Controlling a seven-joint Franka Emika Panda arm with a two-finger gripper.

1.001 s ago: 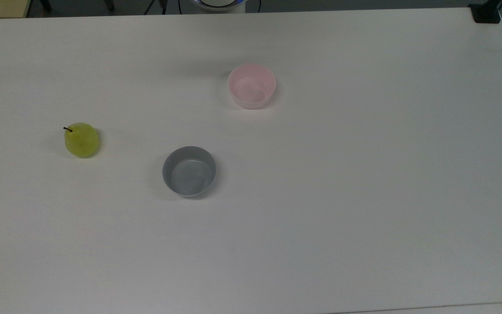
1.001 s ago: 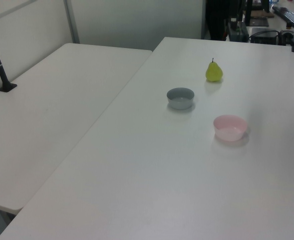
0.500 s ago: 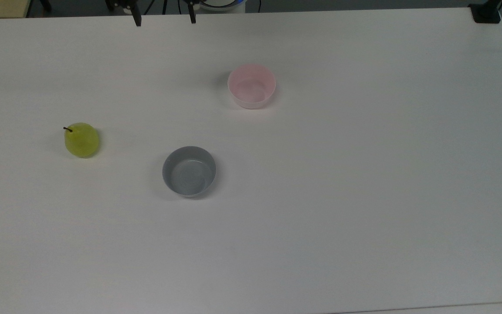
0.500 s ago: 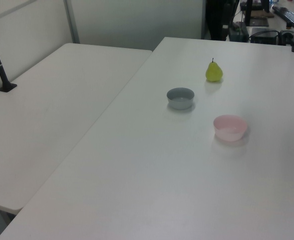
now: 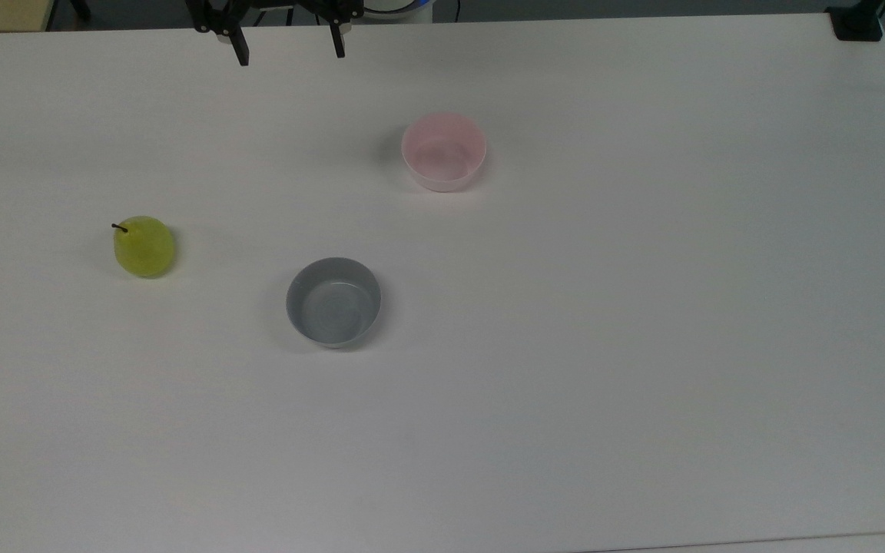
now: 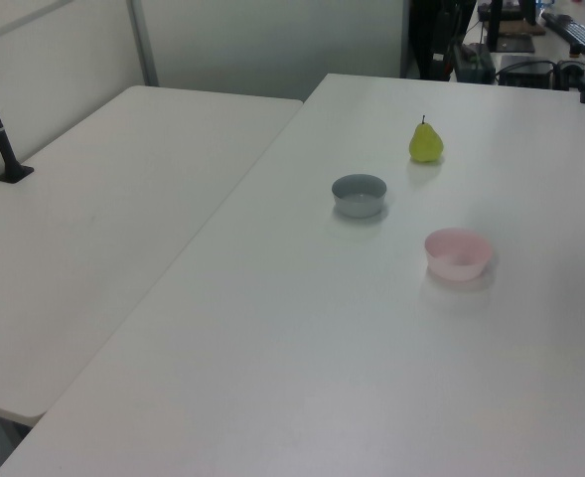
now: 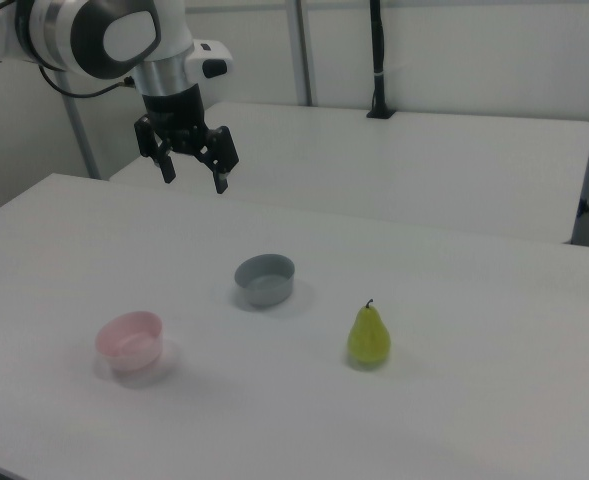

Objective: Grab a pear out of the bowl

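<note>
Smooth matte white table (image 5: pixel 642 346), second white table (image 6: pixel 93 219) beside it. We count two small round straight-sided bowls: one pale pink bowl (image 5: pixel 443 151), one grey bowl (image 5: pixel 333 302), both empty. One glossy yellow-green pear (image 5: pixel 144 246) (short dark stem) stands upright on the table, well apart from both bowls, not in either. Black two-finger gripper (image 7: pixel 192 180) hangs above the table, fingers spread, grasping nothing.

On the desk (image 5: pixel 642 346): pear (image 5: pixel 144 246) upright at the top view's left, grey bowl (image 5: pixel 333 302) right of it, pink bowl (image 5: pixel 443 151) farther back-right, all well apart.
</note>
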